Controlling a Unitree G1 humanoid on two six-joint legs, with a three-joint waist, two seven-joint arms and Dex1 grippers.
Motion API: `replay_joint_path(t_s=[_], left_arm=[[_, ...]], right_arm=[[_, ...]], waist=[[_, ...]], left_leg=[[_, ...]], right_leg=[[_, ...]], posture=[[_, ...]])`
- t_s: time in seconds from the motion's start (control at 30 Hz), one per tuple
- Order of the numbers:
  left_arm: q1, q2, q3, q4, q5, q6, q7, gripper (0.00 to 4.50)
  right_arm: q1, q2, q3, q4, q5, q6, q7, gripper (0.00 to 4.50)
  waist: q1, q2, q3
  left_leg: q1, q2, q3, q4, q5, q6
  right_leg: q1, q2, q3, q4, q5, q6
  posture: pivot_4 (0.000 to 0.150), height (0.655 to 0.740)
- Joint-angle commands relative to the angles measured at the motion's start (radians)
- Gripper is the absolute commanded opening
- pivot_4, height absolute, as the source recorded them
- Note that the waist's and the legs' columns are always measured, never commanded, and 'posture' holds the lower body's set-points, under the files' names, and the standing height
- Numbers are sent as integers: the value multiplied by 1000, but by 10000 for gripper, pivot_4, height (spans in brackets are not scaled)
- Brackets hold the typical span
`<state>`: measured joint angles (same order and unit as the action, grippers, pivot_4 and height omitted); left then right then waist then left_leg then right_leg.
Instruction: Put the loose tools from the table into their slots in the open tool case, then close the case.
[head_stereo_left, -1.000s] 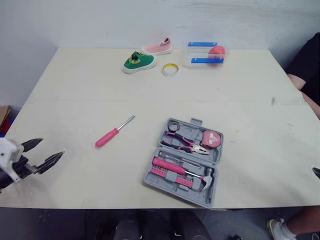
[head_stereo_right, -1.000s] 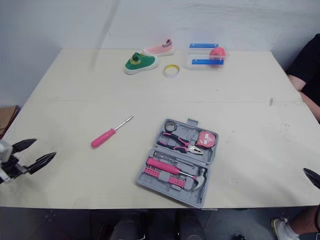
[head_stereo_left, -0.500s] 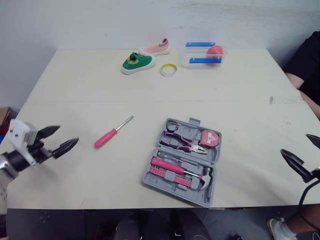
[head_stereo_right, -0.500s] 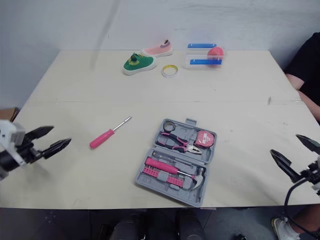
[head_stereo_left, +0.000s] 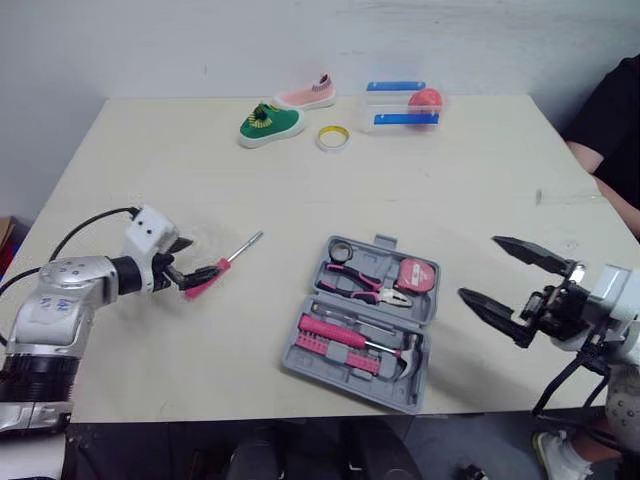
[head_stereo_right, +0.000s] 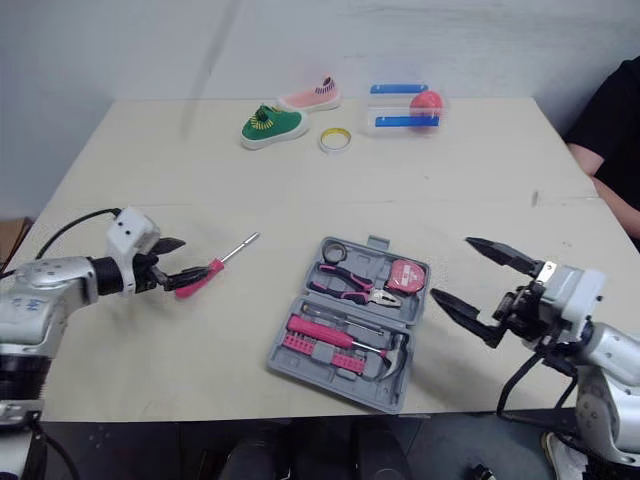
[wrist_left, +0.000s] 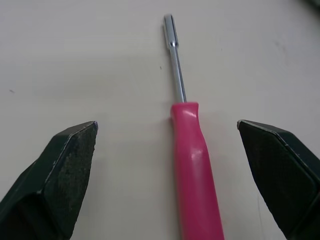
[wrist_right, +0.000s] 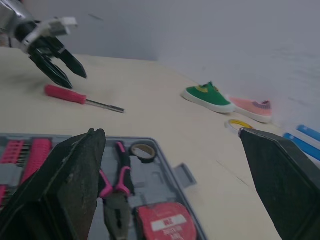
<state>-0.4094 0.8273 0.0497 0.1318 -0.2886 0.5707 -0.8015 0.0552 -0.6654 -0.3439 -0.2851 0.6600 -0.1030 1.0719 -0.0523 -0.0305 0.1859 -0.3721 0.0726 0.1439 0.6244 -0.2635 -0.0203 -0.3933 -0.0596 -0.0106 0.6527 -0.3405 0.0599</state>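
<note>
A pink-handled screwdriver (head_stereo_left: 226, 262) lies loose on the table, left of the open grey tool case (head_stereo_left: 391, 243). My left gripper (head_stereo_left: 190, 266) is open, and its fingers (wrist_left: 65, 165) straddle the pink handle (wrist_left: 195, 170) without touching it. The case holds pliers (head_stereo_left: 372, 287), a tape measure (head_stereo_left: 418, 275), a hammer (head_stereo_left: 405, 352) and pink bits. My right gripper (head_stereo_left: 480, 267) hovers open just right of the case, with nothing between its fingers. In the right wrist view the case (wrist_right: 187, 176) lies just ahead of that gripper (wrist_right: 170, 131).
At the table's far edge stand a green shoe (head_stereo_left: 268, 122), a pink shoe (head_stereo_left: 305, 95), a yellow tape roll (head_stereo_left: 332, 137) and a clear box (head_stereo_left: 400, 105) holding a red ball. A person (head_stereo_left: 612, 120) sits at the right edge. A cable (head_stereo_left: 85, 225) trails from my left arm.
My left gripper moved right and forward until its open fingers reached the screwdriver's handle. My right gripper came up and inward toward the case's right side.
</note>
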Motion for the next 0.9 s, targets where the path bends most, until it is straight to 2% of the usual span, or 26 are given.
replay_joint_path(t_s=[0.03,0.17,0.27,0.47,0.5,0.67,0.9], left_arm=[[-38,12,-42,1,47,35,-2,45000],[-59,-19,-67,72,69,-23,-19,45000],[-70,-56,-87,112,94,-77,-16,37323],[-77,-105,-64,163,100,-204,-30,8670],[-76,-113,-52,157,88,-242,-46,5696],[-115,-167,-26,-8,-27,-333,-174,5674],[-199,-175,-189,-199,-37,-339,-391,5674]], right_arm=[[-16,-8,32,-69,35,17,41,44545],[-19,-13,74,-89,28,26,84,44545],[-1,-10,59,-63,16,17,95,45000],[48,-21,20,-39,-1,7,105,45000],[61,-23,8,-29,-8,-3,111,45000],[118,-44,-87,56,-33,-72,158,45000],[201,-76,-179,147,-51,-151,234,45000]], waist=[[2,-3,2],[6,-3,2],[18,-3,2],[29,-3,1],[29,-3,1],[31,-4,2],[26,-3,1]], left_leg=[[0,0,0,1,0,0],[0,0,0,2,0,1],[0,0,0,3,-1,1],[0,-1,0,5,-2,4],[0,-1,0,5,-2,4],[-2,-1,-1,6,-2,4],[-1,-3,0,6,-2,3]], right_leg=[[0,0,0,0,0,0],[0,0,0,1,0,0],[0,0,0,1,0,0],[1,-2,0,2,0,0],[1,-2,0,2,0,0],[1,-2,-1,1,0,0],[2,0,0,1,1,1]], posture=[[1500,7400],[1500,7400],[1500,7400],[1500,7400],[1500,7400],[1500,7400],[1500,7400]])
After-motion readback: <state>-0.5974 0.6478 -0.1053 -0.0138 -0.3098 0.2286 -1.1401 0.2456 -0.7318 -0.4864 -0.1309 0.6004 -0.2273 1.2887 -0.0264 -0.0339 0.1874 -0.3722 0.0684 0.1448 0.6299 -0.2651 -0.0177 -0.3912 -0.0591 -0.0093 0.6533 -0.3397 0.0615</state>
